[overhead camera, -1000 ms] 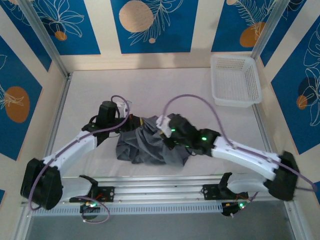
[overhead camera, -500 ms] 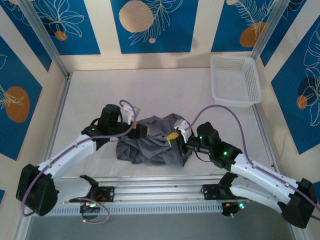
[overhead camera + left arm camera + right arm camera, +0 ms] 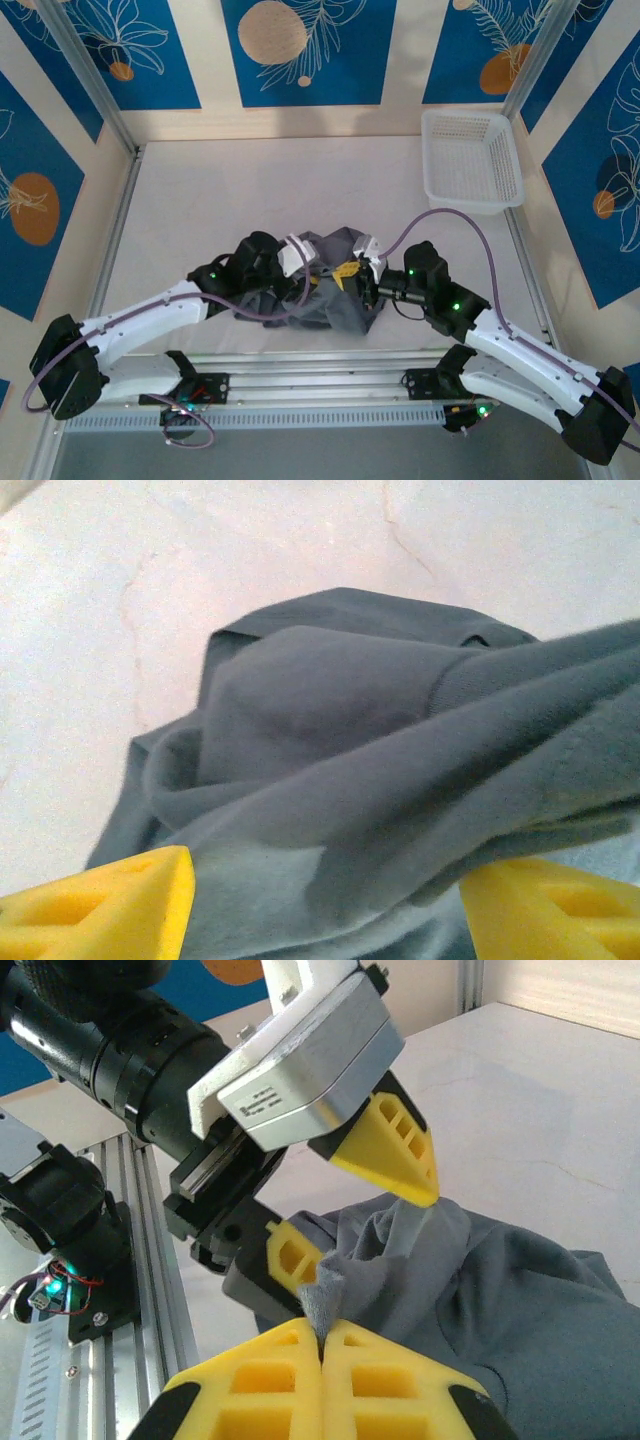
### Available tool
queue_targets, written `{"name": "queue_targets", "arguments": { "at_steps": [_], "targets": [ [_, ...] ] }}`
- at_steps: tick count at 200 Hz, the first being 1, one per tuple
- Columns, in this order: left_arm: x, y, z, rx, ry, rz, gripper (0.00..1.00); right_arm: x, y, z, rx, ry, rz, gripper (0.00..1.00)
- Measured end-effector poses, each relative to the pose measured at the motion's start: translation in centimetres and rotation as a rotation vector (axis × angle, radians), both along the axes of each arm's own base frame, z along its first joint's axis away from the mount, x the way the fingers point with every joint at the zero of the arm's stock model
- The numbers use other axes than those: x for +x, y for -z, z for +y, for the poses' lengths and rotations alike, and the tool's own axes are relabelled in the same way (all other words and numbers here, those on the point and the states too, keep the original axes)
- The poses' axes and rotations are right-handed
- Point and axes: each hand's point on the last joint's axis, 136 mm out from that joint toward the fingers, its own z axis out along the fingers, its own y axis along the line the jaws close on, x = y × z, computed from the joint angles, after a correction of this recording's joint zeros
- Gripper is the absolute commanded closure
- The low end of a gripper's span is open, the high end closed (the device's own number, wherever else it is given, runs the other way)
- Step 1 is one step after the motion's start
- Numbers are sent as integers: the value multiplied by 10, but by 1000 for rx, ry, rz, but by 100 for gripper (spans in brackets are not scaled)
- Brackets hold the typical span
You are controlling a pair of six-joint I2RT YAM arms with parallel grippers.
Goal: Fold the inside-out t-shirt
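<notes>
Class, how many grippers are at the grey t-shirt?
2. The left gripper stands open around a raised fold; the right gripper, facing it, is shut on the t-shirt.

Subject: t-shirt (image 3: 335,308), plain slate-grey, soft cloth, no print visible. It is not spread out. It sits bunched in a crumpled heap on the white table (image 3: 200,190), near the front edge and about midway across. Deep folds and ridges run throughout; sleeves and collar cannot be told apart. One small fold at the top stands up, pinched in the closed right pincer (image 3: 322,1332). A thick ridge of cloth runs between the parted fingers of the left pincer (image 3: 325,885).
</notes>
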Motion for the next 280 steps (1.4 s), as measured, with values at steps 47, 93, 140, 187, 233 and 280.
{"name": "queue_targets", "arguments": {
  "at_steps": [47, 93, 140, 187, 233, 280],
  "targets": [
    [0, -6, 16, -13, -42, -47, 36, -1, 0, 0, 1, -6, 4, 100],
    [3, 0, 14, -12, -29, -15, 37, -1, -1, 1, 4, -6, 2, 100],
    [3, 21, -1, 12, 19, 56, 33, -1, -7, 1, 15, -8, 1, 100],
    [11, 11, -19, -29, 49, 49, 33, -2, -7, 2, 26, -9, 21, 100],
    [16, 11, -29, -41, 75, 28, 72, -2, -11, 3, 42, -10, 15, 100],
    [27, -6, -25, -143, 36, 107, 100, 3, -7, 1, 45, 25, 20, 100]
  ]
}}
